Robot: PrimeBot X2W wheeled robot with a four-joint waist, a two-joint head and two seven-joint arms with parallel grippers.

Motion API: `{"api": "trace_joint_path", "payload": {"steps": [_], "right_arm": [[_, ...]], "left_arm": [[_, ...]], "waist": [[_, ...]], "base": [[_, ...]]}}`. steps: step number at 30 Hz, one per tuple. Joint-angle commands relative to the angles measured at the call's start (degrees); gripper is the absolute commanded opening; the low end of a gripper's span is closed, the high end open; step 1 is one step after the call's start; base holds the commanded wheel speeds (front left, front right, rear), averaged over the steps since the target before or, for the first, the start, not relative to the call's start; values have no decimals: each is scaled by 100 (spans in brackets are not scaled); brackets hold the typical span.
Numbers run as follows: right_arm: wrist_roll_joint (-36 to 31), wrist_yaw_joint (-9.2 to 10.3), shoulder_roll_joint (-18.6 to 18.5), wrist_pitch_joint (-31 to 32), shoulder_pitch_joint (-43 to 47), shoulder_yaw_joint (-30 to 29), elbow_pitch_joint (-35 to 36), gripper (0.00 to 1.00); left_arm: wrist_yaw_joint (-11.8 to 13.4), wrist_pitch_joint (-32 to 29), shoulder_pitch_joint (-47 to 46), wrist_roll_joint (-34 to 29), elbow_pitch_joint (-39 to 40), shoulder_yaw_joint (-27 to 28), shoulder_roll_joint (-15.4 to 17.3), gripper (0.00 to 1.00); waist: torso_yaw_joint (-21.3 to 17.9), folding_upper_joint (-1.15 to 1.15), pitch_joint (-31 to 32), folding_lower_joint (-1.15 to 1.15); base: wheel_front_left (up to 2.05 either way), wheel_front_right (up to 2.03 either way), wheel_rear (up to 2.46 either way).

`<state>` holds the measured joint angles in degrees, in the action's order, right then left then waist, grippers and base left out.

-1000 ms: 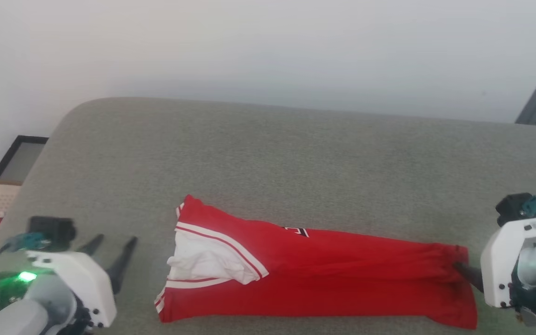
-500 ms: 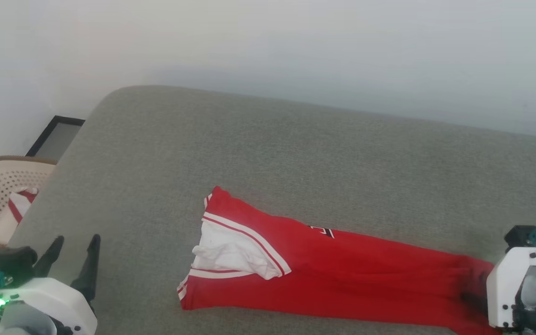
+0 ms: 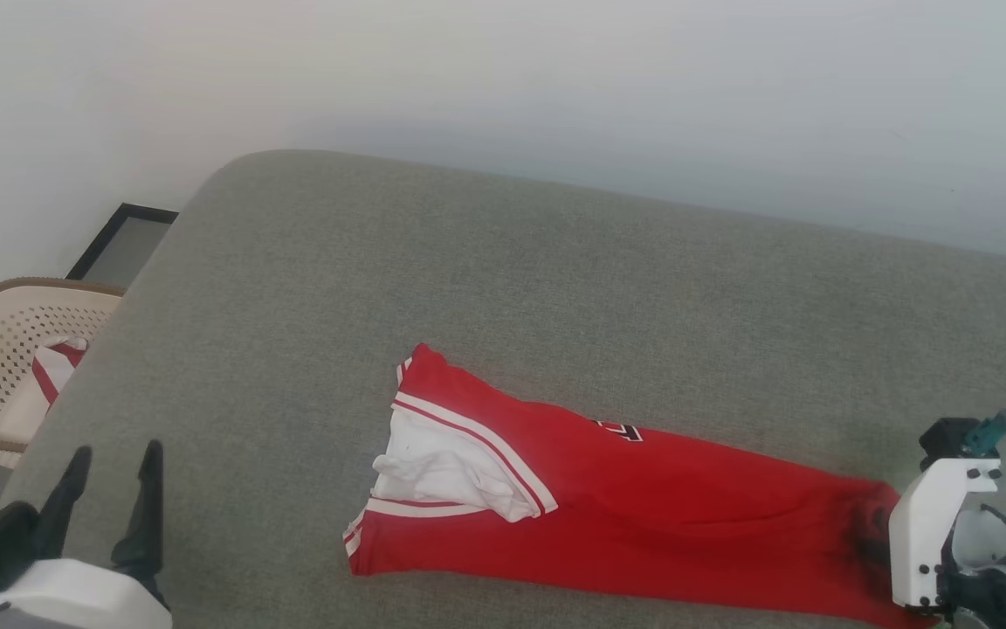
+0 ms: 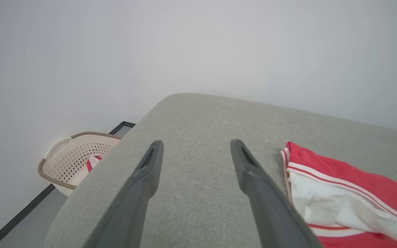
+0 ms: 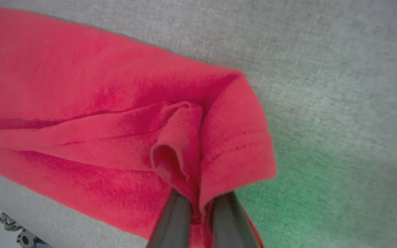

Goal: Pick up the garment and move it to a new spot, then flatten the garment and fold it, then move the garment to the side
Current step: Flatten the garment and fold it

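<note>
The garment (image 3: 643, 515), a red jersey with a white sleeve and white stripe trim, lies folded into a long narrow strip across the grey cushion (image 3: 503, 288). Part of a black number shows on its upper edge. My right gripper (image 5: 200, 206) is shut on the garment's red hem end (image 5: 184, 144), with a bunched fold of cloth pinched between the two fingers. In the head view that gripper (image 3: 874, 542) sits at the strip's right end. My left gripper (image 3: 110, 472) is open over bare cushion, left of the sleeve end (image 4: 336, 203), touching nothing.
A beige perforated basket (image 3: 5, 349) stands on the floor off the cushion's left edge, with a white and red striped cloth inside. A dark-framed panel (image 3: 123, 245) lies behind it. A pale wall rises behind the cushion's far edge.
My right gripper has closed on the garment's right end. The camera has shifted, so the whole scene has slid right and more of the basket shows. My left gripper sits further left.
</note>
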<state>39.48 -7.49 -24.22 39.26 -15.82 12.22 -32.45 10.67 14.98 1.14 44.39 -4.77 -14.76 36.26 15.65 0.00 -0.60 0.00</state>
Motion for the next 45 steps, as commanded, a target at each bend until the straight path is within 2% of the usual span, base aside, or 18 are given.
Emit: {"api": "trace_joint_path", "payload": {"steps": [1,2,13,19,25,30,36,42,45], "right_arm": [[30,1,23,-51,-46,44,-64,0],[80,7,-78,-159,-93,93,-79,0],[172,7,-696,-658,-352,-54,-448,0],[99,6,-1095,-832,-498,-207,-852,0],[107,6,-1280,-854,-636,-105,-923,0],[584,4,-1154,-766,-462,121,-261,0],[1325,4,-1101,-585,-2,439,1026,0],[1466,2,-793,-515,100,1016,1978,0],[1402,2,-559,-533,-38,1302,2075,0]], "left_arm": [[-37,24,87,-108,-28,57,-38,100],[-157,24,133,-254,-28,260,-161,100],[-544,24,289,-813,-176,844,-665,100],[-732,25,200,-995,-282,982,-843,100],[-858,25,125,-1156,-352,1099,-972,100],[-945,25,117,-1231,-382,1157,-1062,100],[-1028,25,126,-1293,-440,1227,-1137,100],[-1094,25,83,-1357,-524,1157,-1173,100],[-1110,4,49,-1365,-557,1102,-1177,100]], "waist": [[-13,0,-2,0],[-42,0,-5,0],[-347,0,-29,0],[-529,0,-63,0],[-683,0,-78,0],[-742,0,-46,0],[-722,0,41,0],[-583,0,126,0],[-490,0,153,0]], "base": [[0,0,0],[0,0,0],[0,0,0],[0,0,0],[0,0,0],[0,0,0],[0,0,0],[0,0,0],[0,0,0]]}}
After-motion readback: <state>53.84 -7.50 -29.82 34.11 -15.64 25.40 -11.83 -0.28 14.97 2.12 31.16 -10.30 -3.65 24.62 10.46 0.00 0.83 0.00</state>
